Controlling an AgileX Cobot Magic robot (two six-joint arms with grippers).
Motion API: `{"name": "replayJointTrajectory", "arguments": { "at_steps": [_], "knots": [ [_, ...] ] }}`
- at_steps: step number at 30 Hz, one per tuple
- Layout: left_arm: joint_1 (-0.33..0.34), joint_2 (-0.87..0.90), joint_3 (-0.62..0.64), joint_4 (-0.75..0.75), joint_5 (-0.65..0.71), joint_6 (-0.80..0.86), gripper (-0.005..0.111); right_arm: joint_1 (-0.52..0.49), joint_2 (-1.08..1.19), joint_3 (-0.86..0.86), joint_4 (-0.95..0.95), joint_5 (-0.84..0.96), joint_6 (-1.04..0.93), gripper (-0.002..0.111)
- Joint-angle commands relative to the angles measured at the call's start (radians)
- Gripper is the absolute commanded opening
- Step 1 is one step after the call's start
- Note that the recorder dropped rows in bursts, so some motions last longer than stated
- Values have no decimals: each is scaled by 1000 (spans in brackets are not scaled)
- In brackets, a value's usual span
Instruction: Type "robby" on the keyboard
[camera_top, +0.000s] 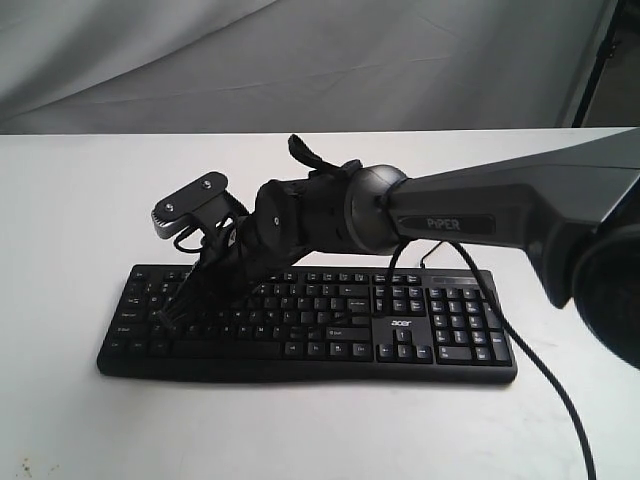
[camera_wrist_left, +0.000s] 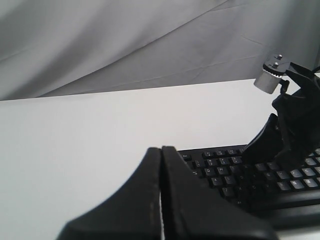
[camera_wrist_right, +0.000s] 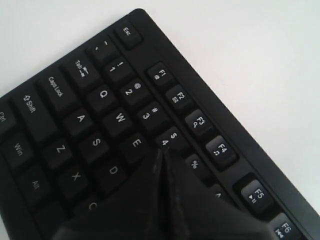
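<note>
The black keyboard (camera_top: 445, 335) with white legends lies across the white table (camera_top: 70, 220), number pad to the right. My right arm reaches across it, and my right gripper (camera_top: 203, 300) points down at the left letter keys. In the right wrist view my right gripper (camera_wrist_right: 162, 150) is shut, its tips just past the E key (camera_wrist_right: 136, 143) and beside the 4 key (camera_wrist_right: 167, 140); the key under them is hidden. My left gripper (camera_wrist_left: 161, 149) is shut on nothing, off the keyboard's (camera_wrist_left: 220, 167) left end. It is out of the exterior view.
A thin black cable (camera_top: 545, 375) runs from the keyboard's back toward the front right of the table. A grey cloth backdrop (camera_top: 300, 60) hangs behind the table. The right wrist camera (camera_top: 190, 205) sticks up above the keyboard's left part.
</note>
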Motion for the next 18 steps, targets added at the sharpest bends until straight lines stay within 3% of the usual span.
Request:
{"name": "replayJointTrajectory", "arguments": {
  "at_steps": [1, 18],
  "knots": [
    [-6, -3, 4, 5, -7, -3, 0, -3, -2, -3, 5, -6, -2, 0],
    [-6, -3, 4, 5, -7, -3, 0, 2, -2, -3, 5, -28, -2, 0]
  ]
}}
